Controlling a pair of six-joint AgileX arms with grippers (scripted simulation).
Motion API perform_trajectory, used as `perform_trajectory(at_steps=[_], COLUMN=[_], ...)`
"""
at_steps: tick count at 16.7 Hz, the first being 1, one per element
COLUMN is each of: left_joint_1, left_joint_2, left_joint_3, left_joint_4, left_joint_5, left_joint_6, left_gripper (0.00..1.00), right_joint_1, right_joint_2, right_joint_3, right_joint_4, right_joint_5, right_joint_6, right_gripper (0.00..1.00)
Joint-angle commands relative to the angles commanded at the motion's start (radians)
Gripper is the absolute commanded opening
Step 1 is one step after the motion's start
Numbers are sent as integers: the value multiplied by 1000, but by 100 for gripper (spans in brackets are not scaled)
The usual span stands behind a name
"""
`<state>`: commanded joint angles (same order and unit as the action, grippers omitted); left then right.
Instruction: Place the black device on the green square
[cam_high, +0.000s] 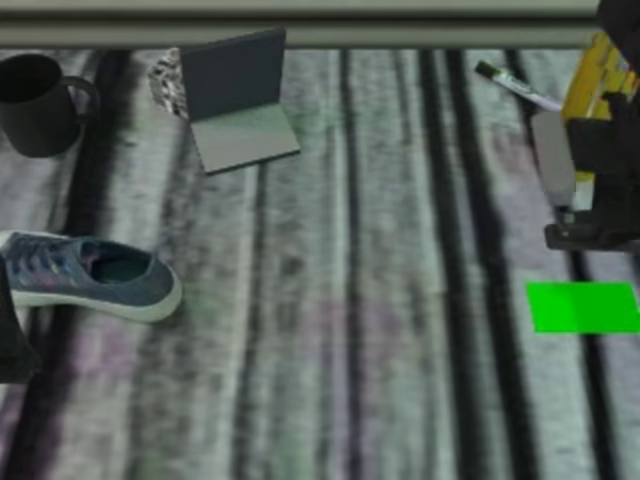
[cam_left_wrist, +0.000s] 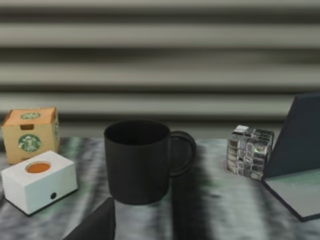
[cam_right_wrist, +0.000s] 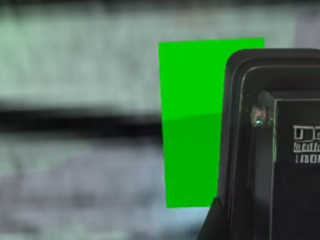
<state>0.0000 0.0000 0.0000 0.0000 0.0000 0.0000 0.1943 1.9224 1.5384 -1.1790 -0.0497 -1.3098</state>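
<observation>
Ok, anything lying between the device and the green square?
No, the stretch is bare: the top view shows only striped table between the device and the square.

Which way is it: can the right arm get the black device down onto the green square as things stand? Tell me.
Probably yes. The right gripper carries the black device just beyond the green square, which lies bare, with nothing between them.
</observation>
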Motion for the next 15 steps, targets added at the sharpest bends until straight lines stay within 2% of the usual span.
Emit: perform_trajectory(at_steps=[4, 10, 15], left_joint_1=[0, 0, 0], left_joint_2=[0, 0, 0], left_joint_3=[0, 0, 0], left_joint_4=[0, 0, 0], left_joint_5=[0, 0, 0], left_joint_6=[0, 0, 0], left_gripper=[100, 100, 100], right_joint_1=[-57, -53, -48], right_joint_2=[-62, -55, 8], right_joint_3=[-61, -72, -192], right_joint_4=[27, 42, 231], right_joint_5=[-8, -7, -7], right_joint_6=[-119, -119, -109], right_gripper=[0, 0, 0])
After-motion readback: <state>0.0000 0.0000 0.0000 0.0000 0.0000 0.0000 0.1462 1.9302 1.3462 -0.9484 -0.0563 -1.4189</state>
